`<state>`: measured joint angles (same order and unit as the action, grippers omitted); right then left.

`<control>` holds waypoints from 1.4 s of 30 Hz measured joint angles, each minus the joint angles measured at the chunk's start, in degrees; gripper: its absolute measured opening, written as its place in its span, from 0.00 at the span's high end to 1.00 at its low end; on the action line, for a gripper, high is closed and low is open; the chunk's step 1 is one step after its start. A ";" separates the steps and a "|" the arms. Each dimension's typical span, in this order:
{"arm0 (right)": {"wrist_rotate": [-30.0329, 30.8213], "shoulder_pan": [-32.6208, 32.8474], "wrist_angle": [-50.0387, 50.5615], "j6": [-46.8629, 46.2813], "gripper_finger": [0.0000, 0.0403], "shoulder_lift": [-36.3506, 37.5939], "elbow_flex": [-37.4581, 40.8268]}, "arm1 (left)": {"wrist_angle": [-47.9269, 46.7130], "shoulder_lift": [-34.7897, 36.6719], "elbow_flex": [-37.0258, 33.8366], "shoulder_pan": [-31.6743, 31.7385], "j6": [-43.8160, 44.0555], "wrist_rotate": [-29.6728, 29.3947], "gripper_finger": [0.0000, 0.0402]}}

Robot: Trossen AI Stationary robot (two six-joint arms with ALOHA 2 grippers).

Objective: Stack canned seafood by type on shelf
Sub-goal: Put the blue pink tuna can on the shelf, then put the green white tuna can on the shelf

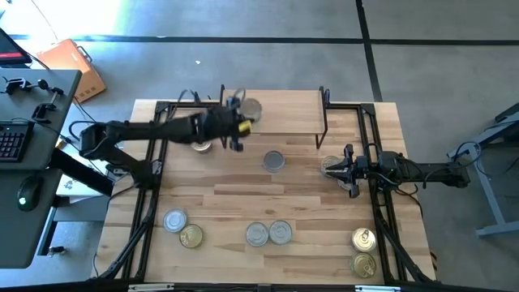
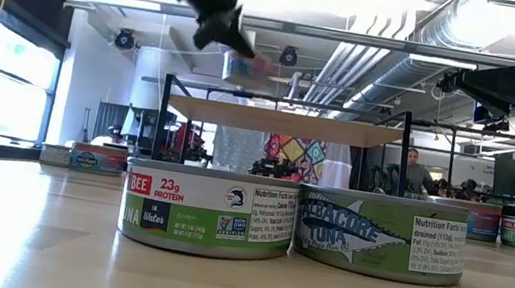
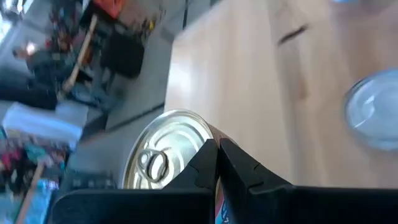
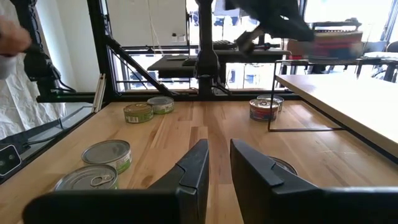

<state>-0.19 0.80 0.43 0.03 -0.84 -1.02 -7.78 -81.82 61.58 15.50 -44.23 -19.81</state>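
The held tin [image 3: 163,149] is short and round, with a gold lid and a pull tab. The left gripper [image 1: 236,123] pinches it by the rim, fingers pressed together on it, above the left end of the shelf [image 1: 284,113]. The shelf is a light wooden top on thin black legs at the table's far edge. A silver-lidded tin [image 1: 274,161] sits on the table [image 1: 243,199] just in front of the shelf. Two silver-lidded tins [image 1: 268,234] stand side by side near the front edge; their green labels face the low camera. The right gripper [image 1: 339,169] hovers over another tin beside the shelf's right leg, fingers slightly apart, holding nothing.
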 joint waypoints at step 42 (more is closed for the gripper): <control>0.00 0.00 0.02 0.00 0.86 0.00 0.00 | -3.99 -1.65 0.05 15.09 3.57 9.36 0.74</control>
<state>-0.19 0.80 0.44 0.03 -0.84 -1.02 -11.78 -83.47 61.63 30.59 -40.66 -10.46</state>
